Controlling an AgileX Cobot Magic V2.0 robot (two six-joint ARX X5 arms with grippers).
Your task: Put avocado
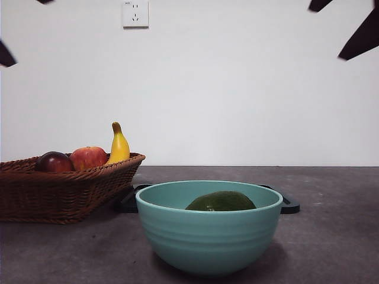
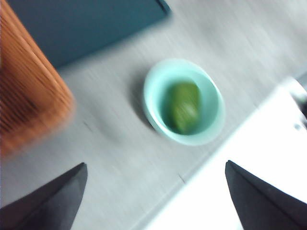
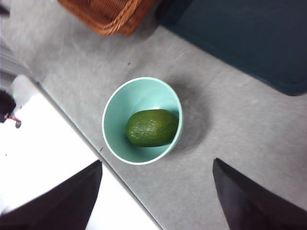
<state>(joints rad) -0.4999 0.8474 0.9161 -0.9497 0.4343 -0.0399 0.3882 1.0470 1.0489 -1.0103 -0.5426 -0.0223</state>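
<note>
1. And there it is: the avocado (image 1: 221, 202) lies on its side inside the teal bowl (image 1: 208, 236), near the front of the table (image 1: 331, 236). From above in the right wrist view, it rests against the bowl's inner wall, clear of everything else.

2. Our left gripper (image 2: 156, 201) hangs high above the table, jaws spread wide with nothing between them. That view is blurred, so we read it loosely.

3. Our right gripper (image 3: 157, 199) sits high too, jaws wide apart and empty, the bowl directly under its camera.

4. In the front view both arms show only as dark tips at the top corners, well away from the fruit.

5. Our call on the step: the placing is still to come, with the avocado settled in the bowl and neither gripper touching it.

6. What the next move calls for, as we judge it: bringing the right gripper down into the bowl onto the avocado.

7. Off to the side, the wicker basket (image 1: 65, 186) holds a dark red fruit (image 1: 54, 161), an apple (image 1: 89, 157) and a banana (image 1: 119, 145). A dark mat (image 1: 289, 205) lies behind the bowl.

8. Writing and brands: none we can read. The wall socket (image 1: 135, 13) carries a tiny mark, too small to make out.
</note>
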